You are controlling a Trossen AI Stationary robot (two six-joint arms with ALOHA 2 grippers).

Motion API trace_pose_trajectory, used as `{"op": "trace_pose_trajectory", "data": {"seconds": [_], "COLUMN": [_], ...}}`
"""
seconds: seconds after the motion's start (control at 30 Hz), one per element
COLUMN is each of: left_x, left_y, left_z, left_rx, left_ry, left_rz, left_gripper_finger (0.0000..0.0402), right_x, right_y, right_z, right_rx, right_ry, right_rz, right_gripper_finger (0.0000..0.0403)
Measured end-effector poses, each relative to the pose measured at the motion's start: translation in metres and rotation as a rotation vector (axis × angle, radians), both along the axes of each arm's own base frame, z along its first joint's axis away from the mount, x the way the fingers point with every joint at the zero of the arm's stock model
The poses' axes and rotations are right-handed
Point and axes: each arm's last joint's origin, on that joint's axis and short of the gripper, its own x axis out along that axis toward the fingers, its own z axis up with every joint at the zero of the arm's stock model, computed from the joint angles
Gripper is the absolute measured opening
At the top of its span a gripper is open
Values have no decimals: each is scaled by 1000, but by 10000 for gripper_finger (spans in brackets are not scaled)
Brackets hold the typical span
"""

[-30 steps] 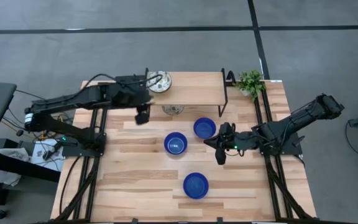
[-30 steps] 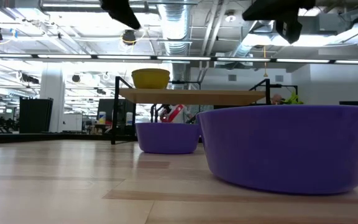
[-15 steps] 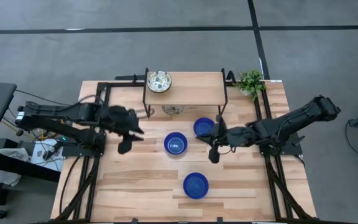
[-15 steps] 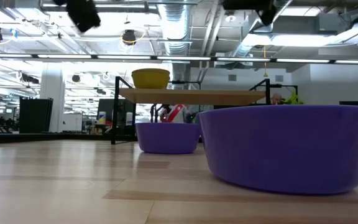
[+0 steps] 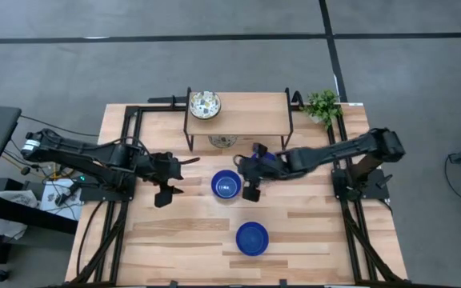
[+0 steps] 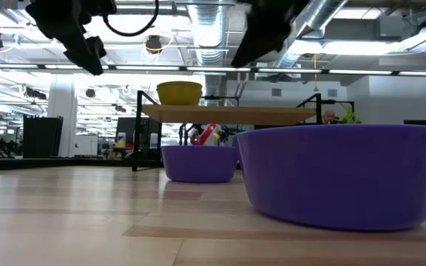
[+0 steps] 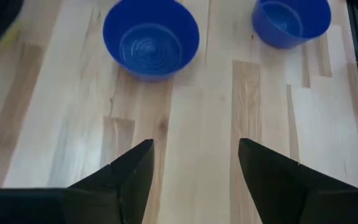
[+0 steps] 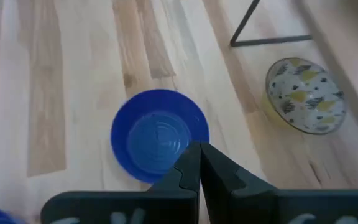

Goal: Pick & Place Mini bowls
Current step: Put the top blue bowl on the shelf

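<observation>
1. Both arms have shifted since a second ago: my left arm has pulled away from the shelf [image 5: 238,114] to the table's 9 o'clock side, and my right gripper, already near the bowls, has moved a little further toward 9 o'clock.
2. My right gripper [image 5: 250,178] hangs over the spot where a blue bowl stood earlier, just at 3 o'clock of the middle blue bowl [image 5: 226,186]; that other bowl is hidden under the arm, apart from a sliver of blue. In the right wrist view the fingers [image 8: 188,171] are pressed together with nothing between them.
3. My left gripper [image 5: 166,182] waits with its fingers [image 7: 129,168] spread wide and empty, at 9 o'clock of the middle bowl.
4. A third blue bowl [image 5: 252,238] sits near the table's 6 o'clock edge. One patterned bowl [image 5: 205,105] rests on the shelf top, another patterned one [image 8: 304,95] under it.
5. I judge this the approach to a pick, nothing grasped yet.
6. Next I would need to part the right fingers, straddle a bowl wall, and descend squarely so the glossy rim does not skid.
</observation>
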Motion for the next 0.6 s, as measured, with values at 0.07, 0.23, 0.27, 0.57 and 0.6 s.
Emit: {"op": "trace_pose_trajectory", "data": {"seconds": [0.07,0.23,0.27,0.57,0.6], "left_x": [0,-1,-2,-4,-4], "left_y": [-2,-8,-9,-16,-16], "left_z": [-2,-5,-5,-6,-6], "left_rx": [-6,-33,-34,3,13], "left_ry": [3,12,15,11,8], "left_rz": [-6,-18,-23,-53,-60], "left_gripper_finger": [230,220,219,216,216], "right_x": [8,28,31,53,55], "right_y": [-9,-19,-19,-29,-31], "right_z": [-4,-21,-26,-50,-51], "right_rx": [-23,-130,-148,-246,-250], "right_ry": [44,136,156,214,218], "right_rz": [-2,88,112,54,55], "right_gripper_finger": [0,0,0,0,0]}}
